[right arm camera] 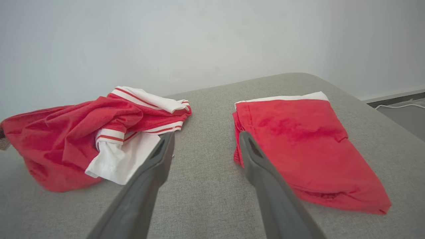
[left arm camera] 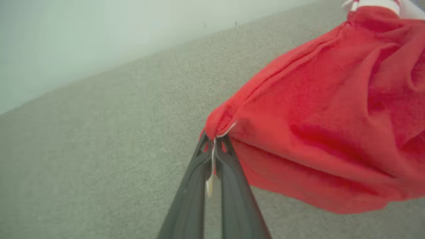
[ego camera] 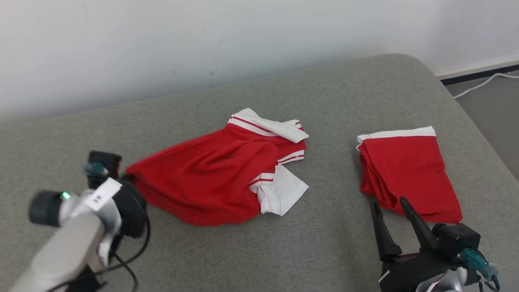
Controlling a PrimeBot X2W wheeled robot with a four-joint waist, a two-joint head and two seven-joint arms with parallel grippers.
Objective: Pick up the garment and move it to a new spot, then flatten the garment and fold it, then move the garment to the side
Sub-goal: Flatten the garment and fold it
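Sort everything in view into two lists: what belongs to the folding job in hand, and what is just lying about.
In the job:
- crumpled red-and-white shirt
- left tool, shut on the shirt's red edge
- right tool, open, holding nothing
- grey cushion, the work surface

Lying about:
- folded red garment, on the cushion's right side
- white cable, on the floor beyond

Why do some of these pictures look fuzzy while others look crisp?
Head view: the crumpled red garment is smeared along its near edge, as is the left forearm. Left wrist view: hazy and washed out, soft around the left gripper. Right wrist view: crisp on the folded garment.
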